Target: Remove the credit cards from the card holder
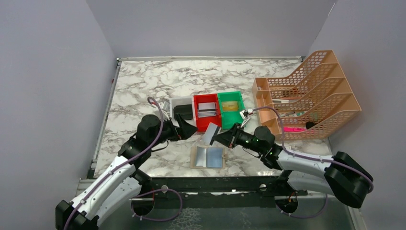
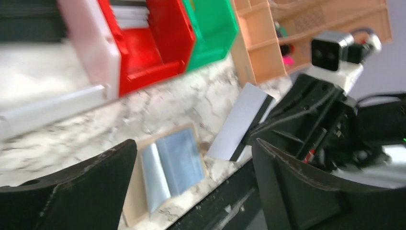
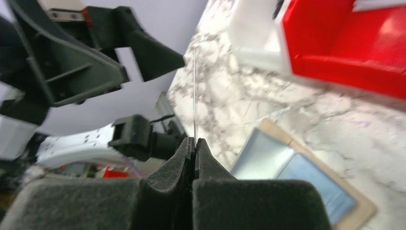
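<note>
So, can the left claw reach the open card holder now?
Probably yes: the left claw is open and empty, and the card holder lies uncovered beside it; the right claw, pinching a card, hangs close by.

The tan card holder (image 1: 208, 157) lies open and flat on the marble table (image 1: 143, 86), bluish-grey sleeves up. A silvery credit card (image 1: 209, 133) hangs tilted above it, pinched by the right gripper (image 1: 216, 137).

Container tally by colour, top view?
white bin: 1
red bin: 1
green bin: 1
peach file rack: 1
Total: 4
</note>
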`<state>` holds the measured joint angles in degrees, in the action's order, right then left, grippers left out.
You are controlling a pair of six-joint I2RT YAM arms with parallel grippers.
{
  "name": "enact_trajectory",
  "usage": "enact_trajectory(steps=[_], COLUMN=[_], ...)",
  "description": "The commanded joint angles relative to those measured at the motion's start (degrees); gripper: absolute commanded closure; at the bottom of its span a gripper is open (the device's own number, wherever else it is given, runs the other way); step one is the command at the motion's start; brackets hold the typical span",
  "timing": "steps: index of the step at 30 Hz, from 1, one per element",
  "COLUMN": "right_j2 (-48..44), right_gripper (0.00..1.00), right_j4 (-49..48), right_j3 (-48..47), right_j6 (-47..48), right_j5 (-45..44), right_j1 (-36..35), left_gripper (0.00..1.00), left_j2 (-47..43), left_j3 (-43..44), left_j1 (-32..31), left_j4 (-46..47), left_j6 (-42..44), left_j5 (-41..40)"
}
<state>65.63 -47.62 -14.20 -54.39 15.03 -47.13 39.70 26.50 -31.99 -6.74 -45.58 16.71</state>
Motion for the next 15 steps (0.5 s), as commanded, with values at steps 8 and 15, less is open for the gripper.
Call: enact_trajectory(steps=[8,15], right_j2=[-1.37,15.36], right_gripper=[0.99,0.99], right_j4=[35.6,41.99], right_j3=[-18.4,-34.72], right_j6=[25.35,38.55], right_j5=[-21.95,-26.34], right_j1=[0.03,-0.06], left_gripper=[0.01,0.01], left_j2=[0.88,-0.08], left_j3=[14.25,13.15], left_j1=[0.04,0.08], left_j4=[-27.34,-26.92], left_j6=[18.38,18.97], left_j5=[-29.3,-32.54])
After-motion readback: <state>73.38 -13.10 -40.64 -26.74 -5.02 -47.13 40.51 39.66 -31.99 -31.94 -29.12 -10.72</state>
